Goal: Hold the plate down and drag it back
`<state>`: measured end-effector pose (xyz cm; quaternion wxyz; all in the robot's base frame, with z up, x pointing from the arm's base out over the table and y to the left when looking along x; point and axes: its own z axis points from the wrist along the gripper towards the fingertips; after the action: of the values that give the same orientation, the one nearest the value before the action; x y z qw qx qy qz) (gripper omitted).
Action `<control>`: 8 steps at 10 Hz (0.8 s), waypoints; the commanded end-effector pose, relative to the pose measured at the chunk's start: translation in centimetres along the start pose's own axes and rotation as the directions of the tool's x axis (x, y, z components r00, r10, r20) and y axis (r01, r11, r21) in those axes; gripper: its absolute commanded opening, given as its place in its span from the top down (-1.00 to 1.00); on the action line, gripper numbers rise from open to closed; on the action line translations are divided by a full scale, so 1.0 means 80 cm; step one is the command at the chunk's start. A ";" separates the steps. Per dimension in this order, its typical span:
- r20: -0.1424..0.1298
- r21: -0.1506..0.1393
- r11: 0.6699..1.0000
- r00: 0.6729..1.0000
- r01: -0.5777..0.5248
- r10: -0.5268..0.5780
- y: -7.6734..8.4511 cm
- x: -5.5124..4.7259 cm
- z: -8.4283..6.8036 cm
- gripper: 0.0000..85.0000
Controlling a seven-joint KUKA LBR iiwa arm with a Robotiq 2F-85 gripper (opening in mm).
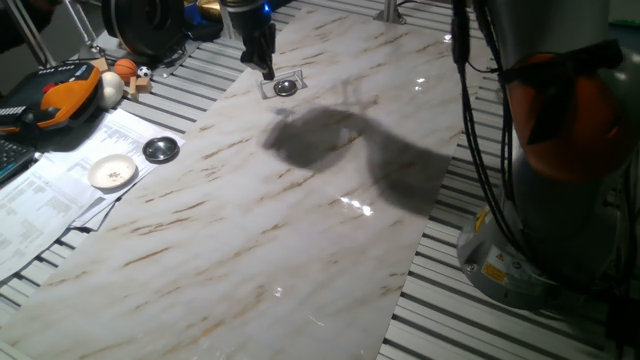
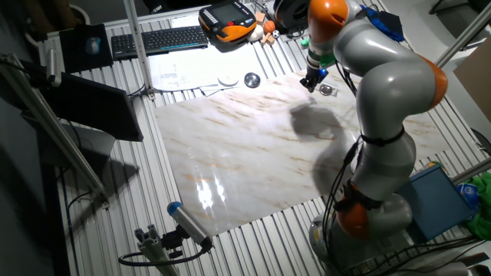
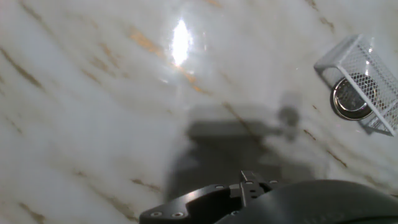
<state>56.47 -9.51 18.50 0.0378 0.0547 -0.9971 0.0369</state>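
Contact is not made yet: in one fixed view your gripper (image 1: 266,70) hangs just left of the plate (image 1: 285,87), so shift right and press down before dragging. From the other fixed view, finger spread cannot be told. Hand view shows the plate (image 3: 349,96), round, dark-rimmed, shiny-centred, under a white mesh cage (image 3: 367,68) at far right.

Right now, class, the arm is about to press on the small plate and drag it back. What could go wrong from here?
1. The gripper sits beside the plate, not over it; pressing straight down would likely hit bare marble.
2. In the hand view a white mesh piece partly covers the plate, so the tip may catch it.
3. The glossy marble could let the plate slip out mid-drag.
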 end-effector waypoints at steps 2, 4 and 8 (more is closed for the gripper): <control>0.004 -0.045 0.886 0.887 -0.462 0.462 0.000 0.000 0.000 1.00; 0.098 -0.053 0.845 0.839 -0.532 0.534 0.000 0.000 0.000 1.00; 0.275 -0.046 0.843 0.804 -0.536 0.527 -0.017 -0.003 0.023 1.00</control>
<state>56.77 -11.23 16.51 -0.0839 -0.0902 -0.9918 0.0326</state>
